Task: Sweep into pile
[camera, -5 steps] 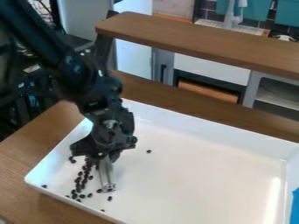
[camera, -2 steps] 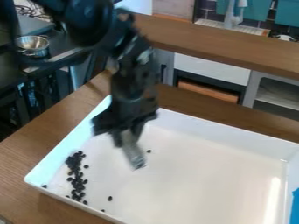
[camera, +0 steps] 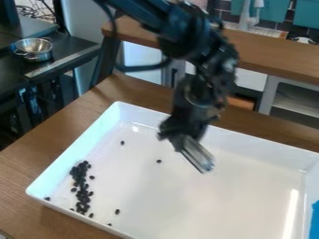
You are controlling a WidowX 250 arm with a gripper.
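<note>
beans (camera: 82,179), small and dark, lie mostly in a ragged strip along the left part of a white tray (camera: 249,200), with a few strays apart from it. at the far left of the room, a shiny metal bowl (camera: 34,49) with handles sits on a dark worktop (camera: 68,52), and thin cables (camera: 32,10) tangle behind it. next comes the wooden tabletop (camera: 37,154), its grain brown and warm, carrying the tray at a slant. one bean sits alone near the tray's left corner; past the strip, two more lie towards the near rim, and two others rest farther back on the white floor of the tray. right of these, the hand (camera: 204,166) hangs tilted above the tray, its pale, glassy tips pressed together. behind the arm, a raised wooden ledge (camera: 280,55) runs across the room to the right edge. beyond it a pale towel (camera: 249,14) hangs by dark tiles, with teal panels (camera: 306,17) at the upper right. under the ledge stands a grey cabinet (camera: 268,95) with an open compartment. at the far right, a bright streak of light lies down the tray, and something blue (camera: 315,220) shows at its edge.
</note>
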